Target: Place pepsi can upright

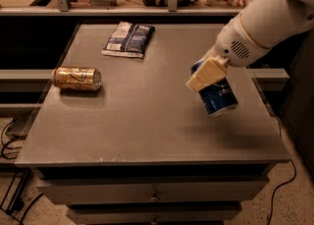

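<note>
The blue pepsi can (219, 97) hangs tilted above the right side of the grey table (147, 121), its base end pointing down and toward me. My gripper (210, 75) is shut on the can's upper part, with a cream-coloured finger (206, 73) across its side. The white arm comes in from the upper right. The can's top is hidden behind the gripper.
A gold can (77, 78) lies on its side at the table's left. A dark blue snack bag (128, 39) lies at the back centre. A shelf with boxes and bags runs behind the table. Drawers sit below the tabletop.
</note>
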Tool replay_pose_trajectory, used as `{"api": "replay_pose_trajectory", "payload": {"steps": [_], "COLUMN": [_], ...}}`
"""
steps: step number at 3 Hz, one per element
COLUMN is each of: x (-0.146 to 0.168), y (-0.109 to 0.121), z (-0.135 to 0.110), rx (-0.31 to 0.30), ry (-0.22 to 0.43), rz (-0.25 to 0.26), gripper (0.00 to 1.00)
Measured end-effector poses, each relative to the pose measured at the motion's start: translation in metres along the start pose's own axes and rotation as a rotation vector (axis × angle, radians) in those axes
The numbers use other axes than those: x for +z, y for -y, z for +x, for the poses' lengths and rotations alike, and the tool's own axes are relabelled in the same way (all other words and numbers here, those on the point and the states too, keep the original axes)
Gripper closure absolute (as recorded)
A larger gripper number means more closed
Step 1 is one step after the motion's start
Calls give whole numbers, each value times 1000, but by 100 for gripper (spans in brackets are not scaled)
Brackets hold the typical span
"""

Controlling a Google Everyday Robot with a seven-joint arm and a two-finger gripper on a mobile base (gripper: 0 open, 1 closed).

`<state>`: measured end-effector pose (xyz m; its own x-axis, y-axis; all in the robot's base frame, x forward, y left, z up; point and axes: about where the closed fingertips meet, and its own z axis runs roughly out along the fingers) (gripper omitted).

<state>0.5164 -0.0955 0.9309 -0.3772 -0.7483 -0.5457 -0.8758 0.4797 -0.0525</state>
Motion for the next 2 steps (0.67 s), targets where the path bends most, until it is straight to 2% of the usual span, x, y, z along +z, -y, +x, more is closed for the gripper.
{"api": "replay_pose_trajectory", "payload": {"steps": [1, 2], "x": [-17, -21], "y": [-1, -1], "z": [-22, -23], "rx": [-109, -182], "ry": [167, 182], "rz": [34, 50], "gripper": [100, 100]}}
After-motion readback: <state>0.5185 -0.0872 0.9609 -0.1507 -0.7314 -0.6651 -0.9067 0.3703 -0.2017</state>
